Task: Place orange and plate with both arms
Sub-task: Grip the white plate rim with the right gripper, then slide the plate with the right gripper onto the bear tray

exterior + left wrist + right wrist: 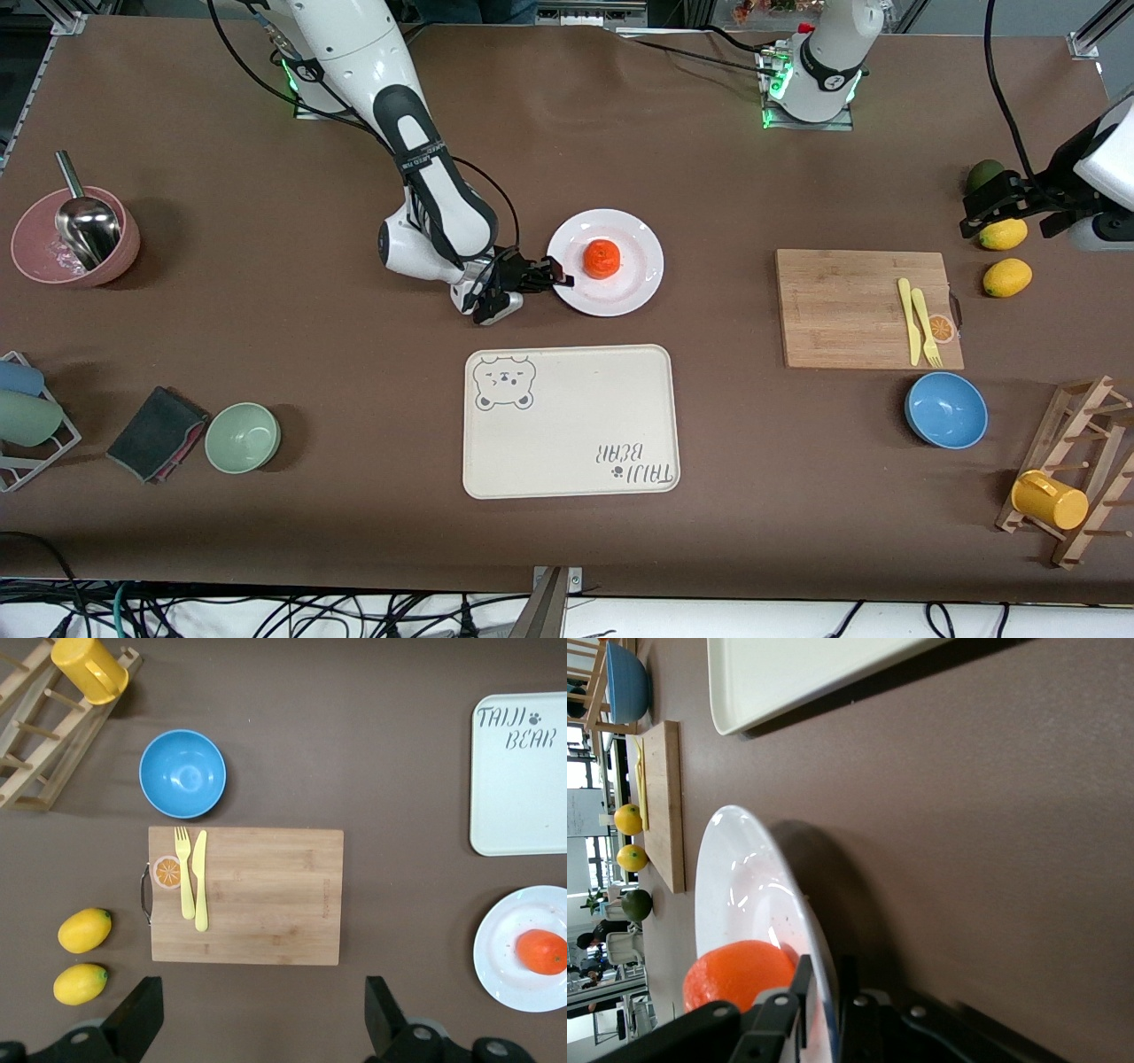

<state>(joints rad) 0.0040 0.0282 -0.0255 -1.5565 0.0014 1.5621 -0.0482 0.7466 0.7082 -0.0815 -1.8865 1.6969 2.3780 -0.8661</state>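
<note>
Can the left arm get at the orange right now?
Probably yes from above: the orange sits uncovered on the plate. The right gripper is closing on the plate's rim beside it, so room is tight there. The left gripper hangs open near the lemons.

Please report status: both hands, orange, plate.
Right hand closing on round white plate rim. Small orange fruit on plate. Left hand open, waiting above yellow lemons. Nothing blocks cream bear tray.
</note>
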